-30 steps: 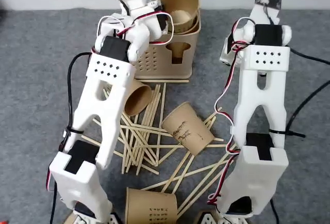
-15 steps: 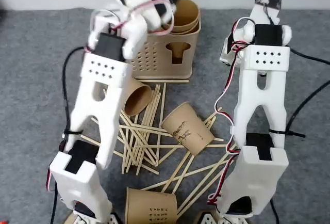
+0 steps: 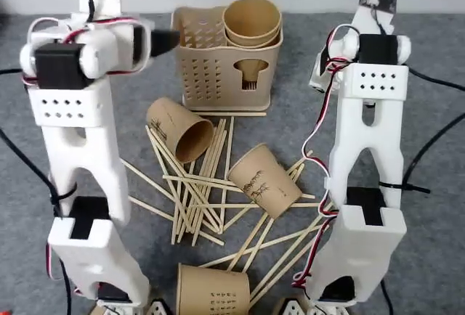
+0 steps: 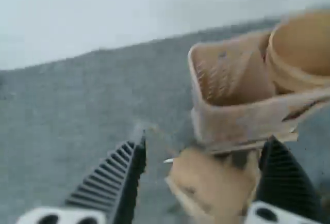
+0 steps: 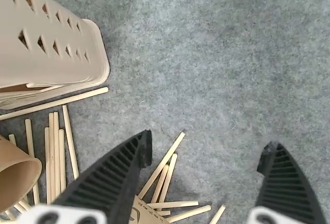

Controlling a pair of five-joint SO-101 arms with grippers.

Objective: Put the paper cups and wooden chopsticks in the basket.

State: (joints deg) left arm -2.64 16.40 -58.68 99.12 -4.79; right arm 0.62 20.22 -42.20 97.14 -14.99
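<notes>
Already, two nested paper cups (image 3: 252, 21) stand upright in the right half of the basket (image 3: 225, 75), which sits at the far middle of the desk (image 3: 429, 119). Three more cups lie on their sides on the grey surface. One (image 3: 179, 128) rests just near of the basket's left front corner with its mouth facing near and right. A second, printed cup (image 3: 265, 181) lies right of it among the sticks. A third (image 3: 213, 291) lies at the near edge between the two arm bases. The wooden chopsticks (image 3: 197, 193) are scattered in a loose, crossing heap around and under the two middle cups, and one stick lies along the foot of the basket's front wall.

The left gripper (image 4: 204, 149) is raised beside the basket's far left corner. Its jaws are spread wide with nothing between them, and in its own wrist view, which is blurred, the basket and a fallen cup show beyond them. The right gripper (image 5: 209, 141) hangs over bare desk to the right of the basket. Its jaws are also wide apart and empty, above the ends of a few sticks.
</notes>
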